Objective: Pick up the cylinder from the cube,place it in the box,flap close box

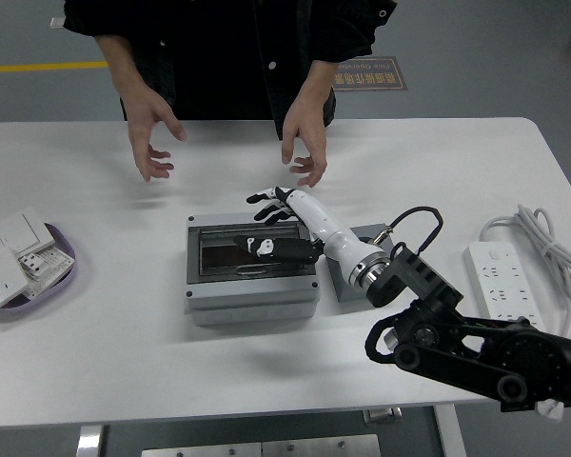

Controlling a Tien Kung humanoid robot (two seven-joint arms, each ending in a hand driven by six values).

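The grey box stands in the middle of the table with its windowed lid lying flat and shut. Something dark shows through the window; I cannot make out the cylinder. My right hand, white with black fingers, is open and lies over the lid's back right edge, holding nothing. The grey cube stands right of the box, mostly hidden by my forearm. A person's two hands hover open above the table behind the box, apart from it. My left arm is out of view.
A purple dish with white switch plates sits at the left edge. A white power strip and its coiled cable lie at the right. My black right arm crosses the near right.
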